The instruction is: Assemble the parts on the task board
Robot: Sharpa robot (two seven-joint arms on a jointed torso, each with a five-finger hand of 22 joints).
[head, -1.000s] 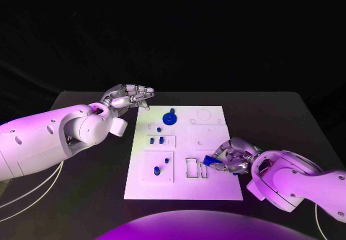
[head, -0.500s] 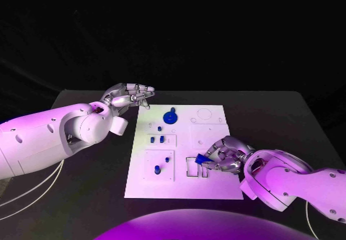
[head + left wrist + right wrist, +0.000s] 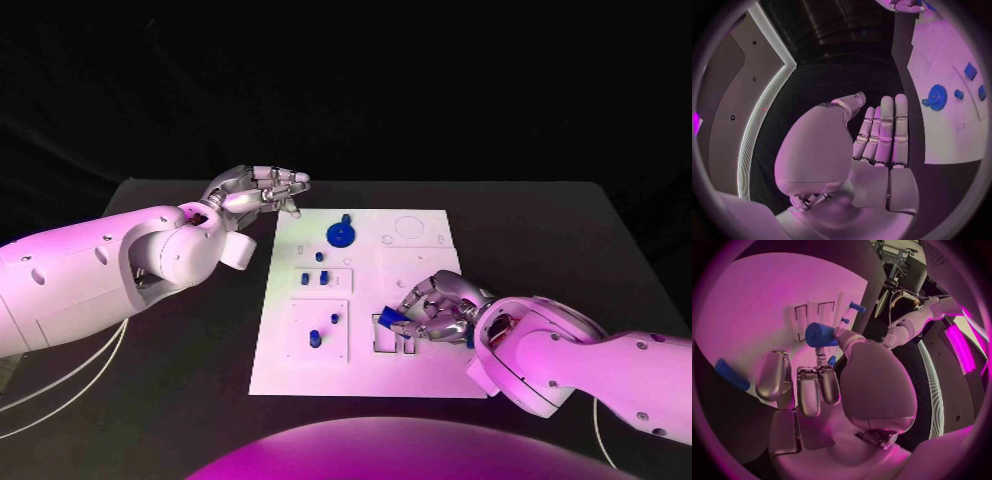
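The right hand [image 3: 437, 308] is pinching a blue part [image 3: 389, 315] over the task board's [image 3: 418, 375] empty slots [image 3: 392, 335]; the left hand [image 3: 260, 192], fingers extended, is holding nothing; several parts are already standing seated.

The silver right hand [image 3: 437, 308], pinching a small blue block [image 3: 389, 316], covers the rectangular slots of the white plate-like task board [image 3: 418, 380]. The board's near strip lies bare (its far left holds a blue round disc [image 3: 340, 236]). The silver left hand [image 3: 260, 190] hangs beside the far left corner.
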